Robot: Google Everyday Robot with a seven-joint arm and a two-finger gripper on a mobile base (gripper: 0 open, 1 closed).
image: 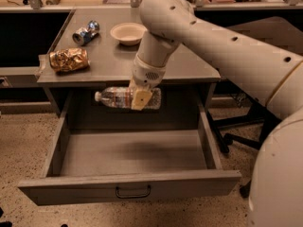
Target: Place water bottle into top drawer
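Plastic water bottle (112, 97) gripped, tool (141, 99) above drawer (189, 184)

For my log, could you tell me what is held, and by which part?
The gripper, above the top drawer, holds the water bottle by its body, nearer the base.

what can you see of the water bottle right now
The water bottle is small, of clear crinkled plastic, with a whitish cap at its left end in the camera view. It is horizontal in mid-air over the open top drawer, clamped around its body, toward the base end, by the end effector. Nothing else touches it.
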